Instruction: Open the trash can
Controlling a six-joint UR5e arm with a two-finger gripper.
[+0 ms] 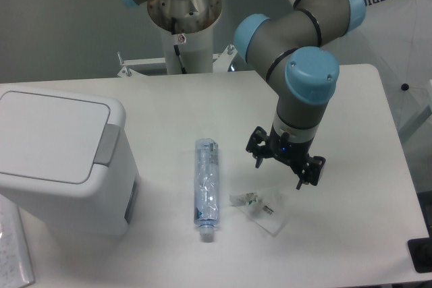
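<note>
The trash can point(61, 160) sits at the desk's point(351, 99) left edge, lid shut; it looks like stiff, light, smooth plastic, so I would press the grey tab point(106, 144) rather than grip; the pincer point(285, 166) hangs spread and empty, well apart, beyond a bottle point(206, 187)

The trash can point(57, 160) is seen at the table's point(351, 99) left edge, lid shut. A clear plastic bottle point(206, 187) is laid flat beside it. The pincer point(284, 168) is held spread above a crumpled wrapper point(260, 208), empty.
</note>
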